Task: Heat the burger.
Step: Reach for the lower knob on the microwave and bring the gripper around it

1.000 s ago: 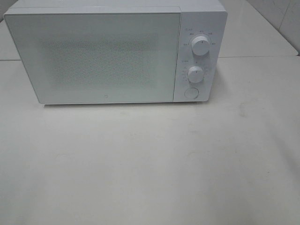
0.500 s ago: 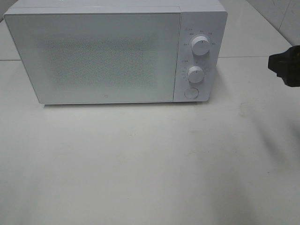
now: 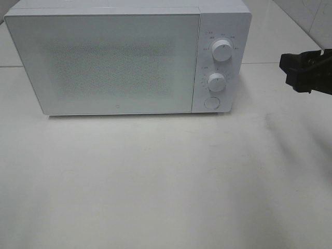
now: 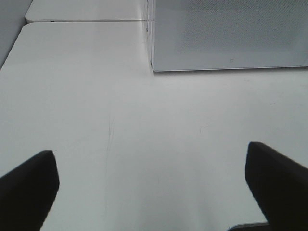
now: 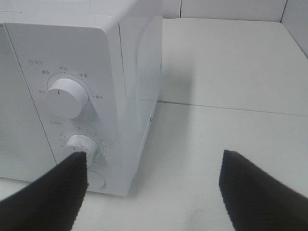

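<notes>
The burger is out of view in every frame. A white microwave (image 3: 127, 57) stands at the back of the table with its door shut; its two dials (image 3: 222, 51) and round door button (image 3: 210, 102) are on the right panel. My right gripper (image 3: 296, 71) hangs at the right edge, level with the dials and apart from the microwave. In the right wrist view it (image 5: 154, 192) is open and empty, facing the microwave's control panel (image 5: 67, 98). My left gripper (image 4: 154, 187) is open and empty over bare table, with the microwave's front corner (image 4: 154, 67) ahead.
The white tabletop (image 3: 166, 181) stretches in front of the microwave. A seam in the table (image 3: 280, 63) runs behind on the right, and a tiled wall (image 3: 311, 15) rises at the back right.
My right gripper has come into the exterior view from the right edge and moved further left toward the microwave's control panel. The microwave has not changed.
</notes>
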You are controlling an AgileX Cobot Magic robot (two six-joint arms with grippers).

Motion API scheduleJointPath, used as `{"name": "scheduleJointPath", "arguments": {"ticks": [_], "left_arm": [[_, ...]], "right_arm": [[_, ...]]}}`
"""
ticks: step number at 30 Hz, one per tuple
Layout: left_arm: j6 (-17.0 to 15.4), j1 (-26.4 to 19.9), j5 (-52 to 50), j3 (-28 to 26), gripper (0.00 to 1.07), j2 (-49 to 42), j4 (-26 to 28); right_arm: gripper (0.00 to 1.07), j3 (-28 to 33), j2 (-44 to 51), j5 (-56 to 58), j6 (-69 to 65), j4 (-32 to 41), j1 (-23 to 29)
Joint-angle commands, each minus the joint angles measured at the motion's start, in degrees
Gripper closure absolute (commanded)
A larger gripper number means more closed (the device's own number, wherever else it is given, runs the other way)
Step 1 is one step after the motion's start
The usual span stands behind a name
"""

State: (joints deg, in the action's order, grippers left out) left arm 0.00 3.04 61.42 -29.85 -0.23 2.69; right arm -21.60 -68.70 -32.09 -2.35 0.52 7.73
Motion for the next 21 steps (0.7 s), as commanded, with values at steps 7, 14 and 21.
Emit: {"name": "scheduleJointPath", "arguments": {"ticks": [7,14,21], "left_arm": [[0.00,-0.11,0.06,0.29,0.09,-0.92,-0.23],[0.00,-0.11,0.06,0.29,0.09,-0.92,-0.23],[0.00,-0.11,0.06,0.29,0.09,-0.92,-0.23]], "right_arm": [[0.34,4.81,-4.41,-14.55,13.69,15.36,6.65],[0.34,4.87,-10.20,-24.29,22.57,27.27,18.51],[0.34,4.53,-16.50,-31.05,22.57,36.84,26.01]]}}
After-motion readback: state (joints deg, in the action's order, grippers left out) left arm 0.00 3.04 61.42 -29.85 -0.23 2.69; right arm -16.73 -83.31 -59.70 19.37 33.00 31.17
